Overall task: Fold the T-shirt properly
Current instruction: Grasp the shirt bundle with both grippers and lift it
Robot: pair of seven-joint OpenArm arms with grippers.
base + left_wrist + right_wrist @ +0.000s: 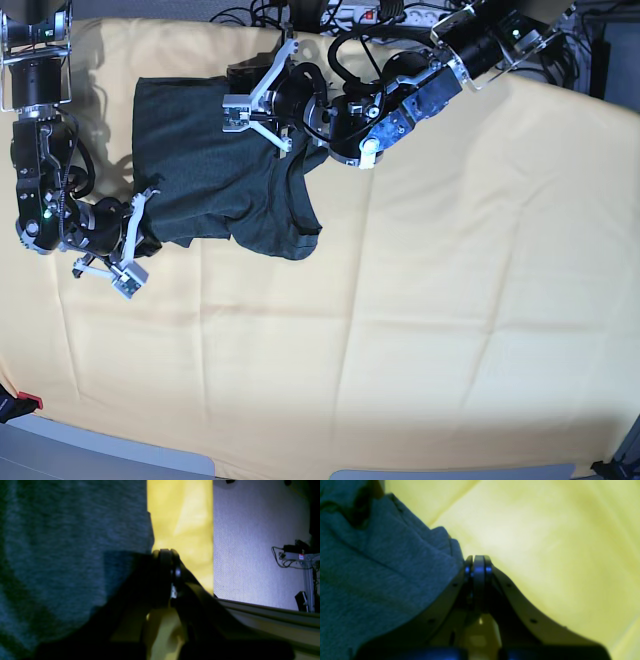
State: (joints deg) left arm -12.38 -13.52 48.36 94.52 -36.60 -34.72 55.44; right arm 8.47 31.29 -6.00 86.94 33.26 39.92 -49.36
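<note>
One dark T-shirt (pixel 225 185) lies partly gathered on the far left portion of a table draped in a single yellow cloth (pixel 420 300), with two robot arms working at its edges. The left gripper (pixel 258 108), seen at the top of the overhead view, sits over the shirt's upper edge; its jaws are pressed together, and the wrist view shows dark knit fabric right beside the closed tips (pixel 166 552), though whether any cloth is pinched between them cannot be told. The right gripper (pixel 130 240), at the shirt's lower left corner, is likewise clenched, with the fabric bunched against its tips (pixel 478 558) in the wrist view; a grasp there also cannot be confirmed.

The shirt looks only partly folded: its body is spread roughly square, while one rumpled section trails toward the middle of the table. The step in hand appears to be drawing or tucking the shirt's edges to square it up. The next move would likely call for both arms to carry their edges together, evenly, so the layers land flat and aligned.

Count: one shirt, one yellow cloth, two grippers.
</note>
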